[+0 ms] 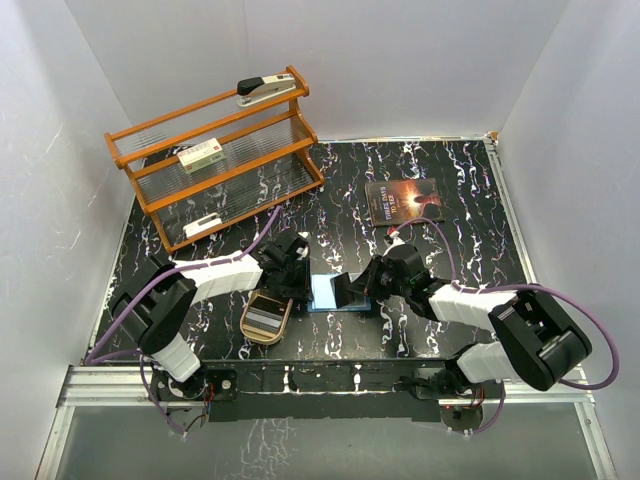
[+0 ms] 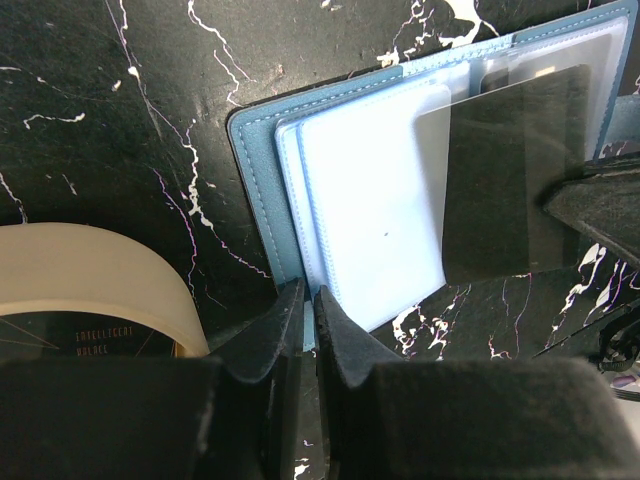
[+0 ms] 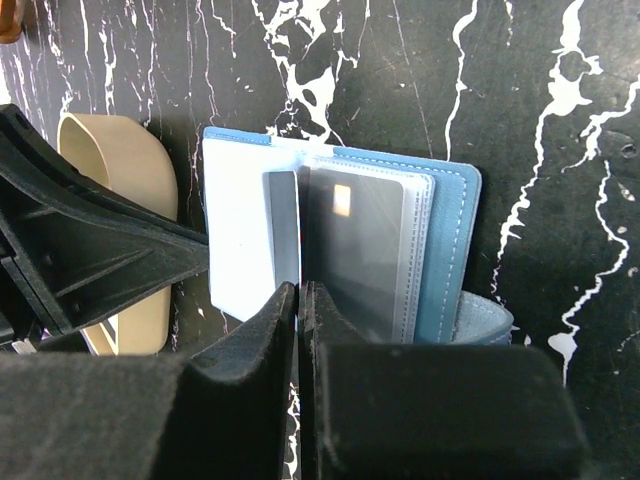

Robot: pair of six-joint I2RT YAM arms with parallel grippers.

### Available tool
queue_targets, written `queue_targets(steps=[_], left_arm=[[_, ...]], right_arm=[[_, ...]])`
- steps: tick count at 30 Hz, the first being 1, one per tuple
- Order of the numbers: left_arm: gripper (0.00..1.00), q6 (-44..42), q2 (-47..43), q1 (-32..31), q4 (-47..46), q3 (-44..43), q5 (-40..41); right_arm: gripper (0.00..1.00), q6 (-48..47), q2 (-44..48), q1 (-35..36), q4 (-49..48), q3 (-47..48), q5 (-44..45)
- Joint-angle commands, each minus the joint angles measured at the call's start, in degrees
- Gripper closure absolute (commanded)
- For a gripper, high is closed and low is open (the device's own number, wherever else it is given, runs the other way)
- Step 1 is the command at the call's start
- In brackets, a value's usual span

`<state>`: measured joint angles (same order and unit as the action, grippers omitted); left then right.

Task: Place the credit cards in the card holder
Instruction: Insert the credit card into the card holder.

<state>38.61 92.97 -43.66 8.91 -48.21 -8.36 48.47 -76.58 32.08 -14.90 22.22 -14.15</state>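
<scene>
An open blue card holder (image 1: 328,293) lies flat near the middle of the table's (image 1: 450,200) near edge, with a tan wooden tray (image 3: 120,165) just to its left. The left gripper (image 2: 308,315), jaws nearly together, pinches the edge of the holder's blue cover. The right gripper (image 3: 298,300) has its jaws all but closed at the edge of the clear sleeves (image 2: 370,200); I cannot tell whether they nip anything. A grey card (image 3: 355,250) sits in a sleeve. The card looks light, stiff and slippery, best pinched by a short edge. The holder looks soft and floppy, best pinned by its cover.
</scene>
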Motion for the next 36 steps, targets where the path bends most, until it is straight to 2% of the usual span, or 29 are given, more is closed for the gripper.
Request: queue_targets(steps=[1,16,36], left_arm=[[0.92,-0.03,0.73,-0.15,0.44,0.93,-0.03],[0.92,0.69,0.51,-0.15,-0.61,1.62,-0.5],[0.91,1.2,1.28,-0.2,-1.26,1.29,-0.63]], right_arm=[[0.98,0.11,-0.91,-0.26,-3.6,-0.15,0.21],[0.99,2.89,-3.04,-0.43,-6.97,-0.82,0.67],[0.89,4.78,-5.58,1.57,-8.58,-1.63,-0.29]])
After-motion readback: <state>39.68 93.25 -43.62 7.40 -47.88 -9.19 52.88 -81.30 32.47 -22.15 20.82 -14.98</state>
